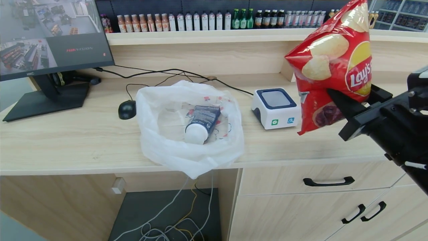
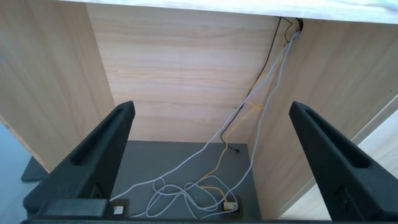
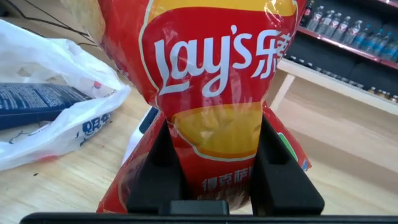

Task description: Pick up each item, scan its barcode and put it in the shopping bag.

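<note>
Matte black, angular right gripper (image 1: 351, 89): two flat wedge fingers (image 1: 341, 103) tapering toward the tips. Behind the jaws, blocky black housing (image 1: 384, 117) with bevelled edges; farther back, thin white mark (image 1: 414, 164). Matte black left gripper (image 2: 211, 107): long tapered fingers, stepped ridge along each.

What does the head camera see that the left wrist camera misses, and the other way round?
Head view adds the top of the counter: the right gripper holding the chips bag, the scanner, and the shopping bag with a tube inside. Left wrist view adds the left gripper, open, down low. Shared: loose cables under the counter.
</note>
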